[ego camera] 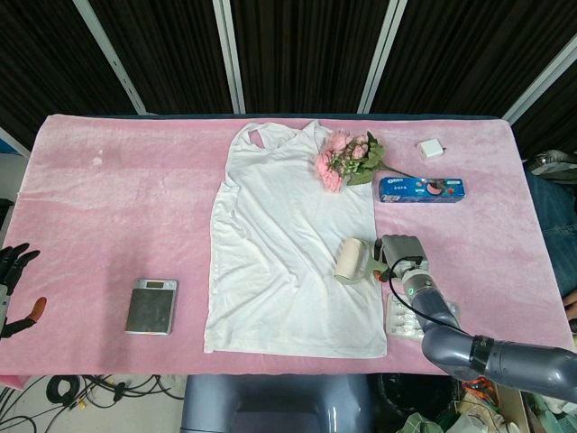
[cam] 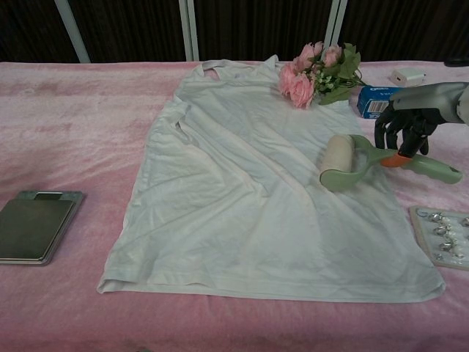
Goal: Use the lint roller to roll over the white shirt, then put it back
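The white shirt (ego camera: 288,244) (cam: 249,198) lies flat on the pink cloth. The lint roller (ego camera: 350,261) (cam: 337,155) has a pale roll in a green frame and rests on the shirt's right edge, handle pointing right. My right hand (ego camera: 403,255) (cam: 405,125) grips the green handle from above, fingers curled round it beside an orange tip. My left hand (ego camera: 13,271) hangs off the table's left edge with its fingers apart and nothing in them; the chest view does not show it.
Pink flowers (ego camera: 347,158) (cam: 316,70) lie on the shirt's upper right. Right of them are a blue box (ego camera: 420,188) (cam: 375,101) and a white charger (ego camera: 431,149). A blister pack (ego camera: 403,321) (cam: 442,236) sits below the right hand. A scale (ego camera: 151,306) (cam: 33,236) sits at the left.
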Controlling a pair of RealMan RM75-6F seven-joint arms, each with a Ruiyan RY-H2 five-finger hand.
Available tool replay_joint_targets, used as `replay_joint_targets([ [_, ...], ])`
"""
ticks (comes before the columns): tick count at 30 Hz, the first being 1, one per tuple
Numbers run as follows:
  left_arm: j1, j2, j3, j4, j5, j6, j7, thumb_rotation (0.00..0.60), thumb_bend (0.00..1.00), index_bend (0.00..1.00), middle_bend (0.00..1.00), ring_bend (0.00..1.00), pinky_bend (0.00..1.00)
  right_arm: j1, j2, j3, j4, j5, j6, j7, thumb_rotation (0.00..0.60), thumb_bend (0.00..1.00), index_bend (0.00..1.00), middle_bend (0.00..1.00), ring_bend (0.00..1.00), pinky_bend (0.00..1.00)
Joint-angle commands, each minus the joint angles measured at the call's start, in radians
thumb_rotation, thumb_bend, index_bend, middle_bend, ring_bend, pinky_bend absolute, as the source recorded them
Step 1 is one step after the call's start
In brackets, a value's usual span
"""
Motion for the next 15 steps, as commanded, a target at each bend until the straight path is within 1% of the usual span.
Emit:
replay_joint_targets([
  [1, 0.0, 0.0, 0.0, 0.0, 0.0, 0.0, 0.0, 0.6, 0.37, 0.14, 0.08, 0.03, 0.16, 0.026, -0.018, 0.006, 0.02, 0.022, -0.011, -0.01, 0.6, 0.65, 0.75, 0.64, 0.62, 0.52],
  [8, 0.0, 0.001, -0.002, -0.001, -0.002, 0.001, -0.003, 0.6, 0.37, 0.14, 0.08, 0.03, 0.16, 0.091, -0.058, 0.02, 0.05, 0.074, -0.028, -0.039, 0.6, 0.65, 0.75, 0.64, 0.62, 0.52],
  [15, -0.001, 0.001, 0.0, -0.001, 0.001, 0.0, -0.001, 0.6, 0.37, 0.14, 0.08, 0.03, 0.16, 0.188, -0.13, 0.027, 0.105, 0.168, -0.043, -0.089, 0.6, 0.65, 0.75, 0.64, 0.62, 0.52],
])
